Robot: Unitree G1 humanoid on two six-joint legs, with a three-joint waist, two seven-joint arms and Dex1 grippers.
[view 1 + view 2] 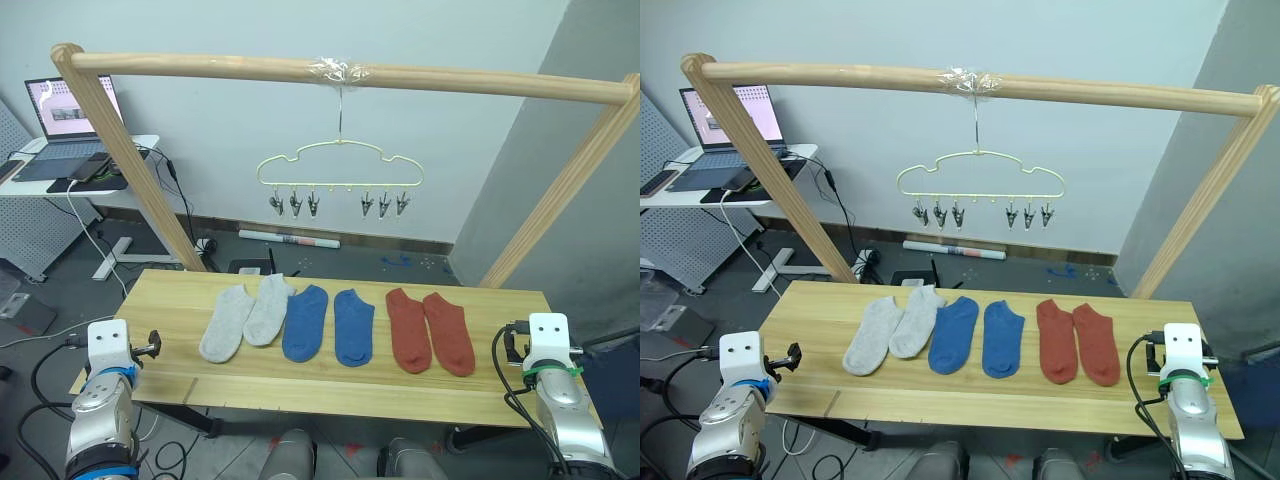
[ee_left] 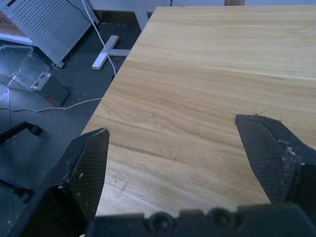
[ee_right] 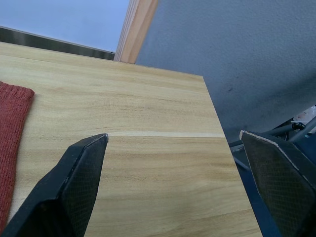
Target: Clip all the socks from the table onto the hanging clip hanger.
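socks [image 1: 335,325]: six flat in a row on table [image 1: 300,385]
clip hanger [image 1: 340,170]: clips empty
left gripper [image 2: 173,148]: jaws wide, empty
right gripper [image 3: 173,158]: jaws wide, empty

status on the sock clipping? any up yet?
Done: nothing; the hanger carries no socks on its clips. In hand: nothing; left gripper and right gripper are open over the table. Left: all six: grey pair, blue pair, red pair.

Pale wall [image 1: 250,120]; desk [image 1: 60,185] (laptop [image 1: 70,120])
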